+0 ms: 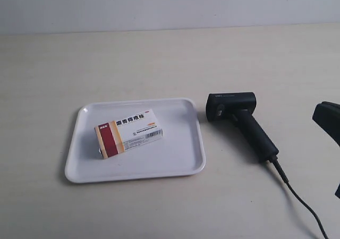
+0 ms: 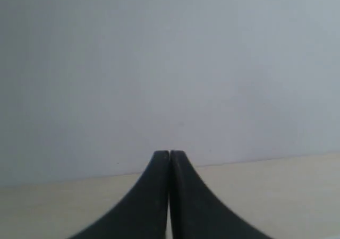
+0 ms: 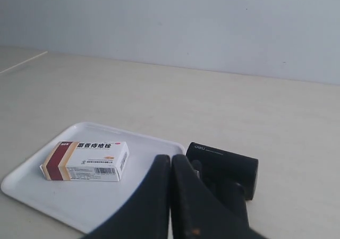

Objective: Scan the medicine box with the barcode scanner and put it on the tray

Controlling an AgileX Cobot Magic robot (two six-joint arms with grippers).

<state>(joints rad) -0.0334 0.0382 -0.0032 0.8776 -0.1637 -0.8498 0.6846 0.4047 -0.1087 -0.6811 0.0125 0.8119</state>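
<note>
A pale wooden table [image 1: 159,58] fills the scene, backed by a plain grey-white wall [image 1: 170,5]. On it lies the tray [image 1: 79,164] — white, low-rimmed, round-cornered — and on the tray's floor rests the medicine box [image 1: 128,133], flat, slightly askew to the tray's edges, its dark-red and orange bands toward the exterior view's left and its barcode on the side facing the camera. The box sits clear of the rim on every side.

Just beside the tray, on the bare table toward the exterior view's right, lies the barcode scanner [image 1: 241,121], on its side, its blocky head nearest the tray and its cable [image 1: 300,202] trailing off toward the lower edge.

At the exterior view's right edge a dark piece of an arm [image 1: 328,119] shows, apparently apart from the scanner, though it is cut off.

The right gripper [image 3: 170,167] has its fingers pressed together with nothing between them — it looks over the tray and scanner. The left gripper [image 2: 169,156] is likewise closed on nothing, facing the wall and a strip of table.
</note>
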